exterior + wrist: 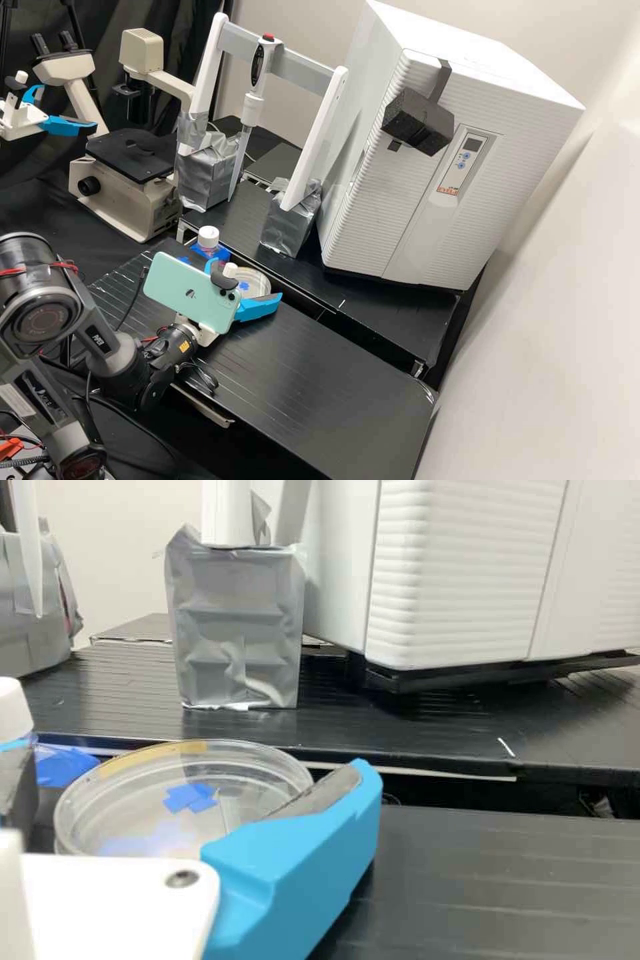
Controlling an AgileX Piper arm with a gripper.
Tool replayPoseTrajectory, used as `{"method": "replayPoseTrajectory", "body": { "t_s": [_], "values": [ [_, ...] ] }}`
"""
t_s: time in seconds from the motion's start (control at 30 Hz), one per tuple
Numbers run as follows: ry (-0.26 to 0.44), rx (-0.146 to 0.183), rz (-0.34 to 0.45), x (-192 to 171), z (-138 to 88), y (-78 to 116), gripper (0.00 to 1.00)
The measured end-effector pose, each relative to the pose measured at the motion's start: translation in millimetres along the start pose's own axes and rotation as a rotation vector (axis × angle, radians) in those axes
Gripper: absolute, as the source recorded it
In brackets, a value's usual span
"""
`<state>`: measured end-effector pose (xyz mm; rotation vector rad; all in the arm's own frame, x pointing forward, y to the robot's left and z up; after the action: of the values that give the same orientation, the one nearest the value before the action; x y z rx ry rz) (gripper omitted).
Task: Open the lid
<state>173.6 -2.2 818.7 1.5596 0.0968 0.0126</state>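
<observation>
"Since it's the lid (255,780) that matters, where is it?"

"Seated, looks like, on the clear round dish (63,835), blue patches visible. Dish is near the tabletop's (313,387) far edge, toward its far left corner."

"Gripper (247,280)?"

"Shut, maybe holding something thin. Blue fingers (320,865) drawn together, at the dish. Pad against rim or not: can't tell."

"Likeliest failure?"

"Grip height. Lid and base are shallow and nested, so pads set low would clamp both and the whole dish comes up. Squeeze too hard, the clear wall flexes and the lid pops off skewed."

"Off-centre closing?"

"One finger lands first and shoves the dish. Pushed outward, it meets the far edge, dark gap (490,790) beyond, then the raised shelf (440,720). Could tip in."

"Beside it?"

"Bottle (209,251), white cap (208,236), nearer the far left corner. A sideways lift could knock it with a finger, or with the mint phone (177,280) mounted on the arm, which sticks out."

"Farther out?"

"Shelf has a silver-taped block (240,630) near its front edge, big white cabinet (400,220) to the right. Low risk, unless the lift swings way too far forward. Next."
</observation>
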Motion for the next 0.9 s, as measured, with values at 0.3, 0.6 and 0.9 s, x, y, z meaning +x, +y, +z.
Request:
{"method": "replayPoseTrajectory", "body": {
  "t_s": [0.3, 0.6, 0.9],
  "values": [
    [-0.001, 0.0, 0.001, -0.1, 0.2, 0.2, 0.0],
    [-0.001, 0.0, 0.001, -0.1, 0.2, 0.2, 0.0],
    [0.01, -0.014, -0.015, -1.5, 0.0, 0.4, 0.0]
  ]
}}
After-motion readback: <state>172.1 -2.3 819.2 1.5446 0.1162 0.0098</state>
